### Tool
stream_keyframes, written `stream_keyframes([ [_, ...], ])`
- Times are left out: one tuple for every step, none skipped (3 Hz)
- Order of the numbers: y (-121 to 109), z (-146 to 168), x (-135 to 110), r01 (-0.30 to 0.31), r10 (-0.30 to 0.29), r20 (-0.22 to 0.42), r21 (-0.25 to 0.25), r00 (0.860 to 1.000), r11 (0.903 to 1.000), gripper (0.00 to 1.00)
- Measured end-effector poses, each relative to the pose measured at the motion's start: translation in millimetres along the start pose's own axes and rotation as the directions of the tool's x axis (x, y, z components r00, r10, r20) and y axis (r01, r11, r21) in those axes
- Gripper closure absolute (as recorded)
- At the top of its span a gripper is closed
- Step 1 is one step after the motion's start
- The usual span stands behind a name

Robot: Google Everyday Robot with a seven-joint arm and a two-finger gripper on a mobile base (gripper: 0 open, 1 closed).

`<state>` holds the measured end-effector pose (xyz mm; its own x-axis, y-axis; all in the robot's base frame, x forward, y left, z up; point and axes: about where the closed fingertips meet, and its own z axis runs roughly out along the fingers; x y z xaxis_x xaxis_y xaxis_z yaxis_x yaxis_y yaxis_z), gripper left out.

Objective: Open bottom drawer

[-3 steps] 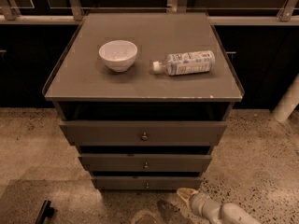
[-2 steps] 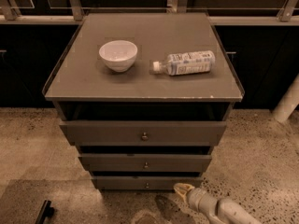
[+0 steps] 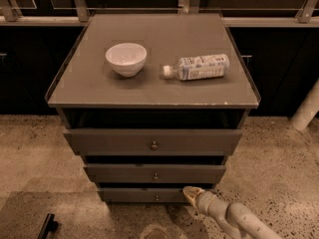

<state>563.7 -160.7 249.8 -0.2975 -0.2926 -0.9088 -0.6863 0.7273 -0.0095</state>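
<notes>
The bottom drawer is the lowest, slimmest front of the grey-brown cabinet, with a tiny round knob at its centre. The middle drawer and the tall top drawer sit above it, each stepped out a little further than the one below. My gripper comes in from the lower right on a pale arm. Its tip is right against the bottom drawer's front, well right of the knob.
A white bowl and a plastic bottle lying on its side rest on the cabinet top. Speckled floor surrounds the cabinet. A white post stands at right. A dark object lies at the lower left.
My gripper has moved left and up, from the floor at the lower right to the bottom drawer's front well right of the knob. The drawers have not moved.
</notes>
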Motion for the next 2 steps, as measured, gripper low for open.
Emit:
stream_keyframes([
  [-1.4,-0.1,-0.1,0.0,0.0,0.0,0.003,1.0,1.0,1.0],
  [4.6,-1.6,-1.8,-0.018,0.018,0.014,0.012,1.0,0.9998,1.0],
])
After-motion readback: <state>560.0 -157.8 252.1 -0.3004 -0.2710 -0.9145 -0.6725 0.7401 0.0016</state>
